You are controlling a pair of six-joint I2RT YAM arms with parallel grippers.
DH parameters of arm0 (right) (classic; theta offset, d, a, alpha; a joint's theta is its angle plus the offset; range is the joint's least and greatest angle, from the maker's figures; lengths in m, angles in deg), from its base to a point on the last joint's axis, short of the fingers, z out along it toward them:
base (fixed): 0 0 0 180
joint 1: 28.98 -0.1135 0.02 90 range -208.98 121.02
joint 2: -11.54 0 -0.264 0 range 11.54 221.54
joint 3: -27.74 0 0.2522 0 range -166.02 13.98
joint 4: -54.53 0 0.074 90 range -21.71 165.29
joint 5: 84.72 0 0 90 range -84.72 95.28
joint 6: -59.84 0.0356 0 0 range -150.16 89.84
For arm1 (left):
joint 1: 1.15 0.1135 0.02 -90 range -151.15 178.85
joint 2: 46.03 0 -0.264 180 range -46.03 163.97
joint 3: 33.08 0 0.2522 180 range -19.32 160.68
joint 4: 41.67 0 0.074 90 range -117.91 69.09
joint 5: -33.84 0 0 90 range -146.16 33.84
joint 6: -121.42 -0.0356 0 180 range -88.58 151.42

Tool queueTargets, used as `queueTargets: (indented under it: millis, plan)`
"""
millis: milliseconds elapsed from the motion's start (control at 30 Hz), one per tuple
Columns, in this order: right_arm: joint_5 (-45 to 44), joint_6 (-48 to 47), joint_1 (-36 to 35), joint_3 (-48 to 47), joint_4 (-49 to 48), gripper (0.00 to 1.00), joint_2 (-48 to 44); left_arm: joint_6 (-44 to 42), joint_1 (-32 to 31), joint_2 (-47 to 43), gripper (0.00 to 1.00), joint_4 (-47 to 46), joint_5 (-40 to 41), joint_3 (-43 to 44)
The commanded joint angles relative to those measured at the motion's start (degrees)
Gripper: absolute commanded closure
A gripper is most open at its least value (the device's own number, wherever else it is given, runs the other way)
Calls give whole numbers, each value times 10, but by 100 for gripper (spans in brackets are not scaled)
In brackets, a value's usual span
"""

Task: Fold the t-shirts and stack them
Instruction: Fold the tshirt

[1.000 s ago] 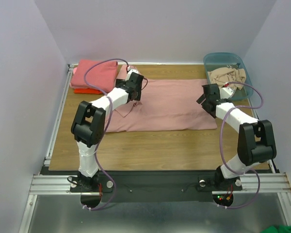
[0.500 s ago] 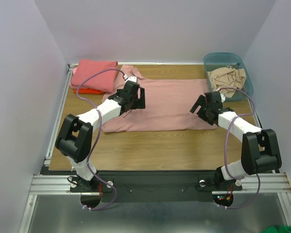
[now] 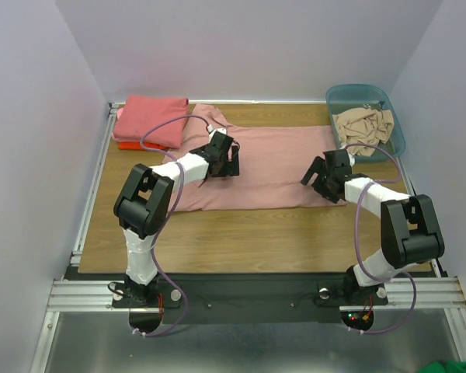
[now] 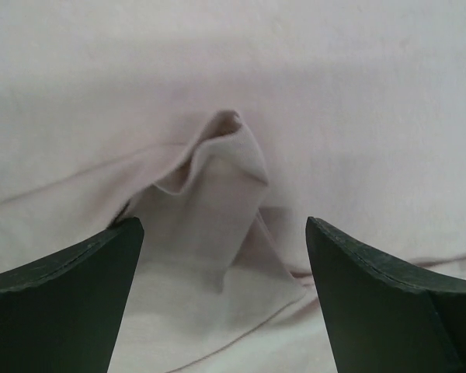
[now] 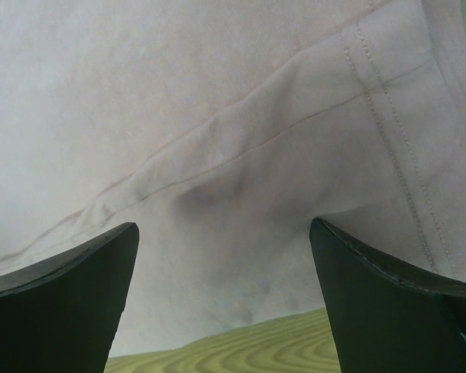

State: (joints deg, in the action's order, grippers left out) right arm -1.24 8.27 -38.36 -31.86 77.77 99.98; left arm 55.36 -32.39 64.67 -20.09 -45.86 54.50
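The dusty pink t-shirt lies spread beneath both tools; I judge it limp and light. My left gripper gapes around a raised pucker; my right gripper gapes over the stitched hem. I'd pinch there.

Left arm, right arm: white tubular links, chunky black joint housings. Thin purple cable loops off each arm. Black bases at bottom of frame, with small red and green lights by the right one. Fingers matte black, wedge-shaped, with a fine seam along the edges.
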Motion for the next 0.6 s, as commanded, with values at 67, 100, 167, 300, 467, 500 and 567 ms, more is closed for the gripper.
queueTargets:
  millis: [67, 100, 167, 300, 467, 500, 567]
  plan:
    - [-53, 22, 2, 42, -3, 2, 24, -25, 43, 29, 2, 32, 68, 71]
    - [-64, 24, 4, 44, -1, 2, 24, -34, 57, 37, 2, 33, 79, 92]
    - [-76, 27, 3, 51, 4, 2, 24, -62, 70, 65, 2, 46, 98, 136]
    - [-80, 22, 4, 52, 9, 2, 18, -86, 94, 96, 2, 80, 89, 221]
    - [-70, -1, 5, 38, 9, 2, -5, -86, 79, 48, 2, 74, 35, 229]
    - [-62, -6, 4, 36, 9, 2, -12, -85, 73, 37, 2, 74, 39, 212]
    - [-53, -20, 4, 23, 9, 2, -27, -79, 45, -6, 2, 68, 55, 187]
